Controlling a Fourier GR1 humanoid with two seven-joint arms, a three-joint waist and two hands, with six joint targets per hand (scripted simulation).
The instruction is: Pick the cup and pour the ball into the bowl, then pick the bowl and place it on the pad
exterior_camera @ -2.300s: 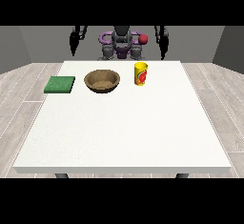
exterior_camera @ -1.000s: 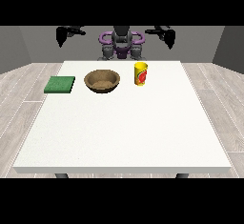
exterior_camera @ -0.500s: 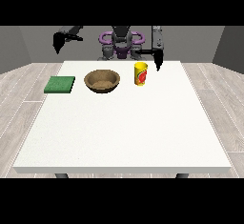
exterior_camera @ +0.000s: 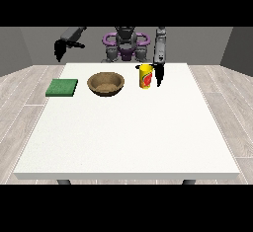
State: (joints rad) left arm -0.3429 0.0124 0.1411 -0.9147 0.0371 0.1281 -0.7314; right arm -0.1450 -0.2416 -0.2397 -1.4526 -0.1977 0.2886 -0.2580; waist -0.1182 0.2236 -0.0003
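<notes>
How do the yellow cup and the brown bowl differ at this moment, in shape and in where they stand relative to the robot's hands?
The yellow cup is tall, narrow and red-marked; the brown wooden bowl is low, wide and plain. The hand at the view's right hangs right beside the cup, while the bowl has no hand near it; the hand at the view's left is raised beyond the table's edge. Both stand upright on the white table.
</notes>
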